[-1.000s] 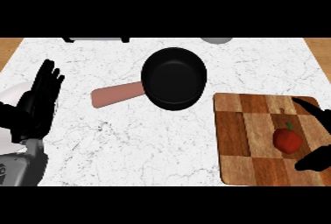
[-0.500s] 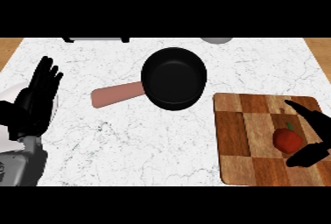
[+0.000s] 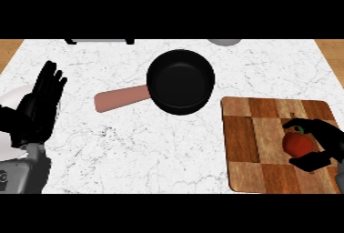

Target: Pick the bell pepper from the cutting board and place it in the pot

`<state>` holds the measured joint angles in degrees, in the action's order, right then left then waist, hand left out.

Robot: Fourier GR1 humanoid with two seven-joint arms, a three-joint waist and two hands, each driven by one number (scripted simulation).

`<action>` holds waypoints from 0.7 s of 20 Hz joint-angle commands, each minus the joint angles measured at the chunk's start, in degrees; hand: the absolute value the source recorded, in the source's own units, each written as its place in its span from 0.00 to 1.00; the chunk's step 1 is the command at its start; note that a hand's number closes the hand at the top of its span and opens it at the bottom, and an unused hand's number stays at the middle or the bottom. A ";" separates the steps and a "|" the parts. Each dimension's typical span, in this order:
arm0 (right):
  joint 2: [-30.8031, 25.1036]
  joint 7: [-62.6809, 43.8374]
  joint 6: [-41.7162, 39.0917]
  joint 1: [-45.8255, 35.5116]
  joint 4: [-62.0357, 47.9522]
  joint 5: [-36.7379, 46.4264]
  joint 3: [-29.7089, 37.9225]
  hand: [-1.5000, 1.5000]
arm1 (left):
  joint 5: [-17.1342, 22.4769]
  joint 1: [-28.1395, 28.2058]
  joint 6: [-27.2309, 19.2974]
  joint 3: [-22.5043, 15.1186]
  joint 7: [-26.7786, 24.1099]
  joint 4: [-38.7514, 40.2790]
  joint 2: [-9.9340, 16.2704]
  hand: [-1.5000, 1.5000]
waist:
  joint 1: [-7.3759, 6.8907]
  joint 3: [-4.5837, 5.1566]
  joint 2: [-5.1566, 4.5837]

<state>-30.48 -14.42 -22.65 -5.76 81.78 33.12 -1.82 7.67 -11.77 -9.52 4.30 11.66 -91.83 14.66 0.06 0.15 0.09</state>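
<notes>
A white marble counter [image 3: 134, 150] with thin grey veins fills most of the view. Along its far edge, left of centre, the lower part of a white object [image 3: 99, 41] with dark ends shows; what it is cannot be told. Further right on the same far edge sits part of a pale grey rounded thing [image 3: 224, 42], cut off by the view. Brown wooden floor [image 3: 10, 45] shows at the far left and far right corners, beyond the counter.
</notes>
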 commanded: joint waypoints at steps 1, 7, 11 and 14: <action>-1.67 7.18 0.14 2.25 -1.29 2.34 1.36 1.00 | -1.71 2.25 -0.15 -0.50 0.30 -2.85 -1.10 0.50 | -0.06 -0.16 -0.05; 1.86 4.25 -1.70 1.93 2.99 4.44 0.53 1.00 | -2.43 -2.13 -0.11 0.83 2.16 -0.92 -1.32 0.50 | 0.10 -0.14 -0.05; 3.42 7.87 2.64 1.71 -2.60 8.75 0.57 1.00 | -3.71 2.46 0.18 -0.70 2.03 -4.92 -2.97 0.50 | -0.07 -0.15 -0.05; 17.45 -1.79 -0.14 -3.73 10.28 12.29 -17.99 1.00 | -2.10 -0.65 1.12 -0.01 1.64 -1.95 -1.66 0.50 | -2.27 0.12 0.24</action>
<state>-22.82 -11.75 -22.46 -7.07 86.13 41.70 -8.07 5.14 -10.64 -9.10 4.49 12.41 -94.10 12.62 -0.47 0.51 0.42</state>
